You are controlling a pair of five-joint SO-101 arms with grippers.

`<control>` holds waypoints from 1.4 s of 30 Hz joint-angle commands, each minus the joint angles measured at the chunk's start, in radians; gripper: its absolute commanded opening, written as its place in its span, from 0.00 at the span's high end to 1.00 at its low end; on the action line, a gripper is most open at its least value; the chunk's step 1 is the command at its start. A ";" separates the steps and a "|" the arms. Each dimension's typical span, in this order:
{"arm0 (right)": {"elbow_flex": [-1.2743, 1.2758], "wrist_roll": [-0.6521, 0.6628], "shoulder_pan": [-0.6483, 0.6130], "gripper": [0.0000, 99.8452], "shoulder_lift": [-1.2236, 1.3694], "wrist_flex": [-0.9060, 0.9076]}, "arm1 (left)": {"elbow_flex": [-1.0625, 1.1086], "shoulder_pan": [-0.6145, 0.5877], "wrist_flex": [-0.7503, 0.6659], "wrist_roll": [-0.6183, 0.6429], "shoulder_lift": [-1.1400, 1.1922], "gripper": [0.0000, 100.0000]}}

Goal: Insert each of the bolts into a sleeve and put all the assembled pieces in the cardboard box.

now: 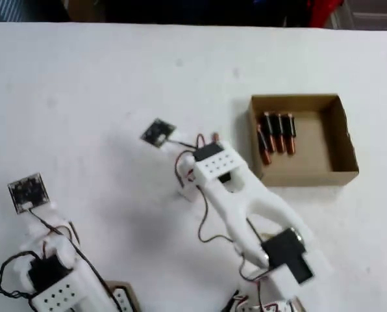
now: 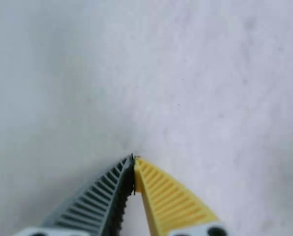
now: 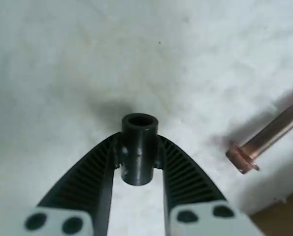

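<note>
At about 7 o'clock on the white table (image 1: 102,84), the left arm (image 1: 57,279) sits low by the edge. Its small camera board (image 1: 28,192) is out toward 11 o'clock. The left tool (image 2: 134,160) is pressed together: the grey finger (image 2: 100,196) and the yellow finger (image 2: 171,199) meet at their ribbed tips, over bare table.

Further right, the right arm (image 1: 245,201) comes in from about 5 o'clock and lies across toward the middle of the table. It ends at a white wrist block (image 1: 213,162) with red and black wires looping off it. The right tool (image 3: 139,147) is pinching a black sleeve (image 3: 138,162), with both dark ribbed fingers (image 3: 87,182) pressing on the sleeve's sides. The sleeve stands on end between the tips, its open bore facing the wrist camera. Whether its far end touches the table I cannot tell.

A copper bolt (image 3: 272,132) lies flat on the table near the sleeve, apart from it and outside the tool, with its flanged head the nearer end. A brown cardboard edge (image 3: 284,221) shows close to the bolt.

At roughly 2 o'clock from the wrist block, on the 3 o'clock side of the table, rests the open cardboard box (image 1: 310,175), near the arm but not touching it. Four assembled pieces (image 1: 276,135) lie in it side by side, toward its 10 o'clock corner. Each runs from 12 to 6 o'clock, black sleeve end toward 12 and copper end toward 6. The leftmost sits a little lower and slightly tilted.
</note>
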 commanded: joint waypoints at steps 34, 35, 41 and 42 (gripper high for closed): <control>-0.141 0.002 -0.012 0.88 0.182 0.027 | 0.000 -0.004 0.012 0.002 -0.004 0.98; -0.141 0.002 -0.012 0.88 0.182 0.027 | 0.000 -0.004 0.012 0.002 -0.004 0.98; -0.141 0.002 -0.012 0.86 0.182 0.027 | 0.000 -0.004 0.012 0.002 -0.004 0.98; -0.141 0.000 -0.012 0.84 0.182 0.027 | 0.000 -0.004 0.012 0.002 -0.004 0.98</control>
